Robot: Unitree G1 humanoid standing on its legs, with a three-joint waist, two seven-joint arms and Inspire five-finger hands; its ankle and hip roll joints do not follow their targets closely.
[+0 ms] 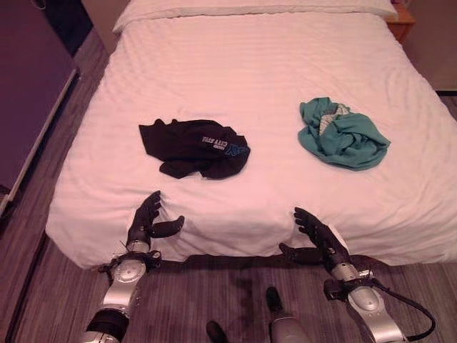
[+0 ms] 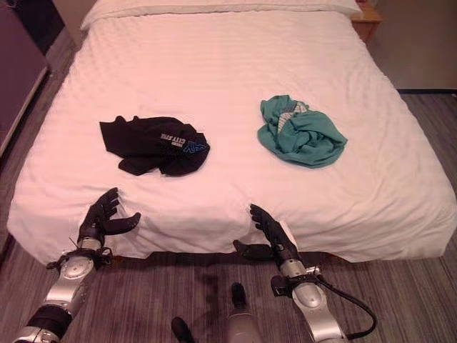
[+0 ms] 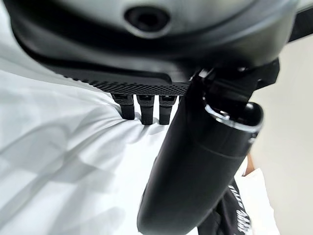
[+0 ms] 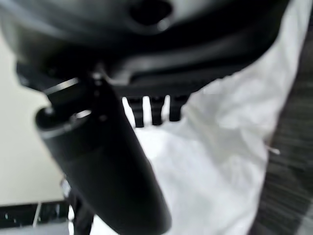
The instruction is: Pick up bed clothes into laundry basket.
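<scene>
black garment (image 1: 194,147) lies crumpled on the bed (image 1: 271,64), left of centre, w/ a bit of pale print showing on its right side. teal garment (image 1: 341,133) is bunched up on the right half of the bed, well apart from the black one, some pale fabric showing in its folds. both sit flat on the white striped cover, neither touched by me.

my left hand (image 1: 148,221) is at the near edge of the bed, just near of the black garment but apart from it. fingers straight and spread, tips pressing into the white cover at the edge, thumb sticking out to the right. nothing held. in my left wrist view the fingers (image 3: 142,105) dig into the cover and a corner of the black garment shows past the thumb.

my right hand (image 1: 316,234) is also at the near edge, nearer centre-right, well near of the teal garment. fingers relaxed and open against the overhanging cover, thumb out to the left, holding nothing.

wooden nightstand (image 1: 401,21) at far right corner. grey striped floor (image 1: 214,293) near me.
</scene>
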